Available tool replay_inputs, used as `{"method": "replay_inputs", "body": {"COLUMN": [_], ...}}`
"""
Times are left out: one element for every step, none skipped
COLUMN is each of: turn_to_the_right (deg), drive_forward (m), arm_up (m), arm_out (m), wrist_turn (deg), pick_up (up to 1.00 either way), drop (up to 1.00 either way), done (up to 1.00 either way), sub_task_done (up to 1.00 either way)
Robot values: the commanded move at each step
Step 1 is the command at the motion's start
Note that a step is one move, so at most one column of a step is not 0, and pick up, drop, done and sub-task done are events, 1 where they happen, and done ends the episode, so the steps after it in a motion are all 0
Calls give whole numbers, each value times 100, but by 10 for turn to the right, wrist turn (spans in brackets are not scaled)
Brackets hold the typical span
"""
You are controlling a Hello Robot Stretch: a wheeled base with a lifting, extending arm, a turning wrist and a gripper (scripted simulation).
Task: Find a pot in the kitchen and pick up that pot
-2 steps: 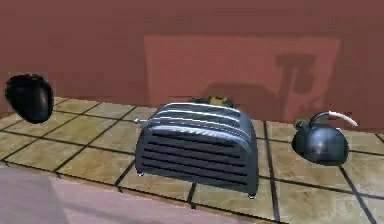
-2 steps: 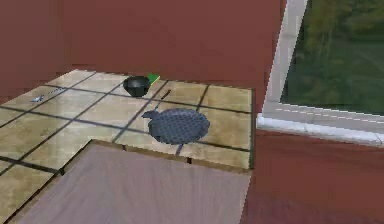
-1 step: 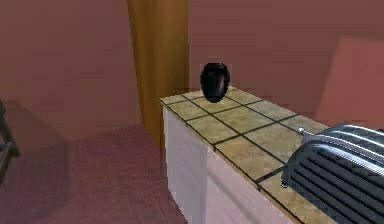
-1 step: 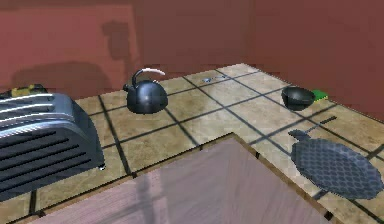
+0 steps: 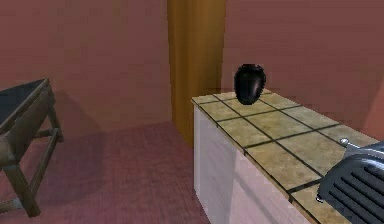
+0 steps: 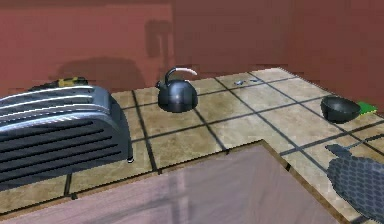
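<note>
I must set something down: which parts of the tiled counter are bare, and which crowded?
Arm side view: the widest bare tiles lie between the kettle and the dark bowl; a smaller patch lies in front of the kettle, beside the toaster. Forward view: tiles between the black vase and the toaster are bare. Crowded around the bowl.

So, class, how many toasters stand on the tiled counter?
1. The silver toaster sits at the forward view's bottom right, and likely the same toaster at the arm side view's left, beside the kettle. Others could be hidden beyond the frames.
</note>
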Motion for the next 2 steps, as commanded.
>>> {"method": "replay_inputs", "body": {"turn_to_the_right": [0,0], "drive_forward": [0,0], "arm_up": [50,38], "arm_out": [0,0], "wrist_turn": [0,0], "pick_up": [0,0], "drop": [0,0], "done": [0,0], "sub_task_done": [0,0]}}
